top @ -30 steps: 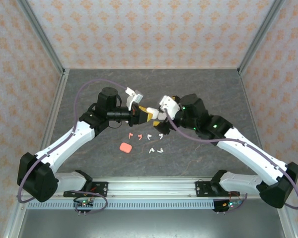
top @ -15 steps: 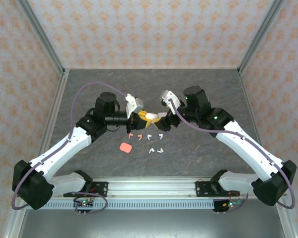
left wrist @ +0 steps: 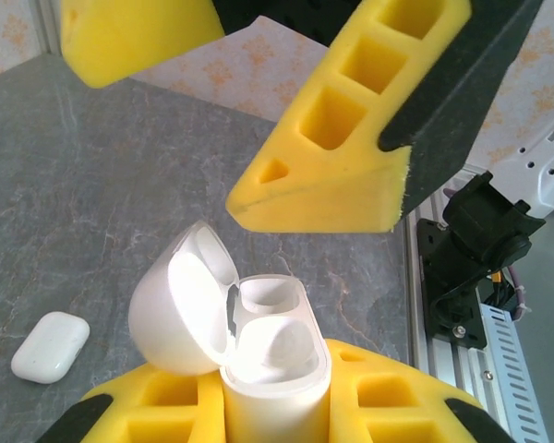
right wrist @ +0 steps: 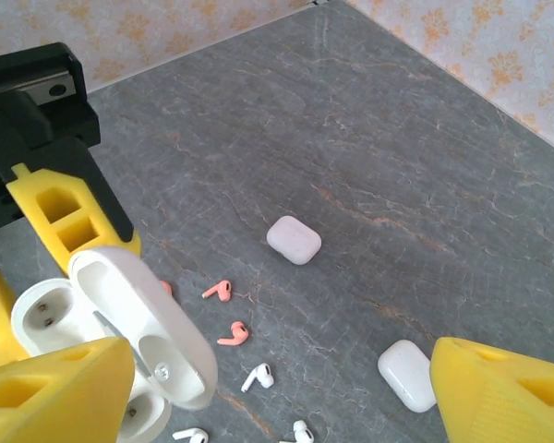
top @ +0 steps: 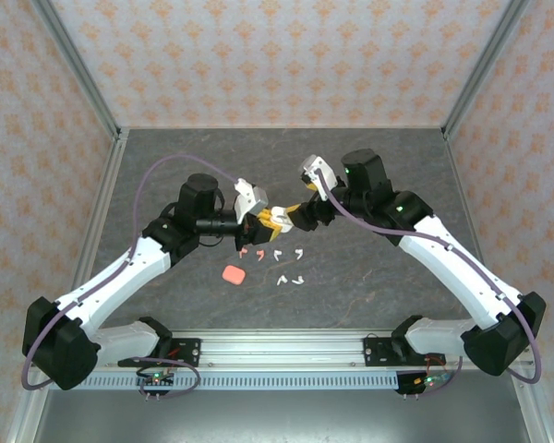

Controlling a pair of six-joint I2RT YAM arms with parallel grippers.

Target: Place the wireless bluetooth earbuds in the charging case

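Observation:
My left gripper (top: 261, 221) is shut on a white charging case (left wrist: 275, 365), which stands upright between its yellow fingers (left wrist: 397, 397) with the lid (left wrist: 180, 309) swung open. Both sockets look unfilled. My right gripper (top: 294, 218) hovers just beyond the case, open, with one yellow finger (right wrist: 60, 397) beside the lid (right wrist: 143, 323). Nothing is between its fingers. Several earbuds lie on the table below: two coral ones (right wrist: 218, 292) (right wrist: 234, 334) and white ones (right wrist: 258, 377) (right wrist: 300, 431) (top: 278, 254) (top: 298, 252).
A coral case (top: 232, 274) lies shut near the earbuds. Two more shut cases rest on the grey table, one pale (right wrist: 294, 240) and one white (right wrist: 406, 374). The white one also lies at the lower left (left wrist: 51, 346). A metal rail (top: 277, 351) runs along the near edge.
The left gripper has drifted slightly toward the near edge, carrying the open case, and the right one slightly toward the far side. The right arm has turned and its jaws have narrowed a little.

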